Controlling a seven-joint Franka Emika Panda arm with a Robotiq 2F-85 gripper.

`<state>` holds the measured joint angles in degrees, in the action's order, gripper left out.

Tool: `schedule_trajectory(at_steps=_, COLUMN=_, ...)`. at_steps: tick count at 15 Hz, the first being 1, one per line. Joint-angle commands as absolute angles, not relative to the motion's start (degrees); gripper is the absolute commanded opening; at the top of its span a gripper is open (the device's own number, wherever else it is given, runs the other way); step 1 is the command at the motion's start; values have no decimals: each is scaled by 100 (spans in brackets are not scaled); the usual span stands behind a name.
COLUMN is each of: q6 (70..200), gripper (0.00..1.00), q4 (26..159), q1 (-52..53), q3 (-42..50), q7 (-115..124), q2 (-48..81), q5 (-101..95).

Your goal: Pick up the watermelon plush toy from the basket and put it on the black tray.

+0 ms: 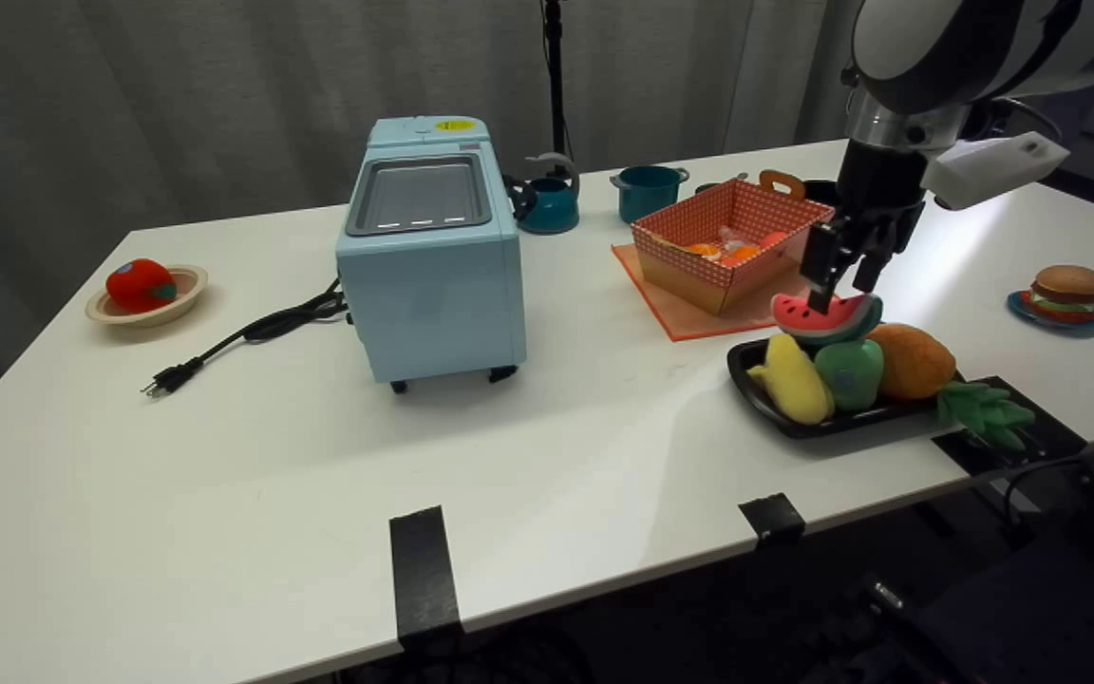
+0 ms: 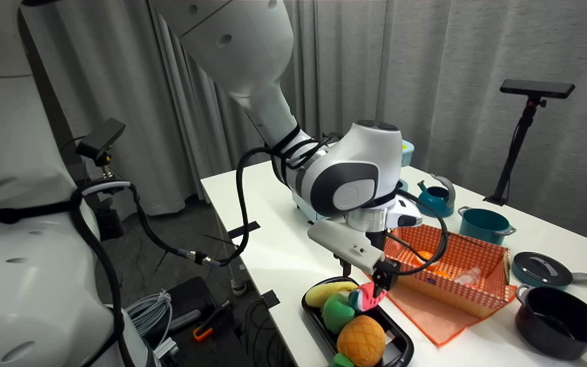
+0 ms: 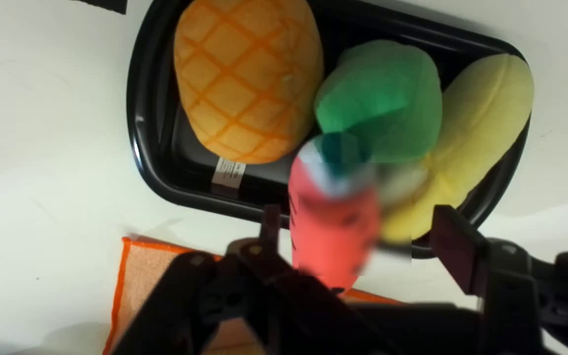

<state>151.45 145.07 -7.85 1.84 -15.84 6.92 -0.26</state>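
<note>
The watermelon plush toy, a red wedge with a green rind, is at the basket-side edge of the black tray. It leans against the green plush and overhangs the rim in the wrist view, where it is partly blurred. It also shows in an exterior view. My gripper is open, with its fingers on either side of the watermelon and gaps showing on both sides. The gripper is just above the tray. The basket stands behind the tray with orange toys inside.
The tray also holds a yellow banana plush, a green plush and a pineapple plush. An orange cloth lies under the basket. A light-blue appliance, teal pot, black pot and burger toy stand around.
</note>
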Motion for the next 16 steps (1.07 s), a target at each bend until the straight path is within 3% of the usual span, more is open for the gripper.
schedule_trajectory(at_steps=1, q6=15094, gripper=100, q4=14570, q1=-721, q3=166, q7=-1843, q2=257, q5=175)
schedule_trajectory(at_steps=16, q6=15132, gripper=100, q4=14467, q1=-601, q3=316, q7=-1715, q2=-275, q5=256)
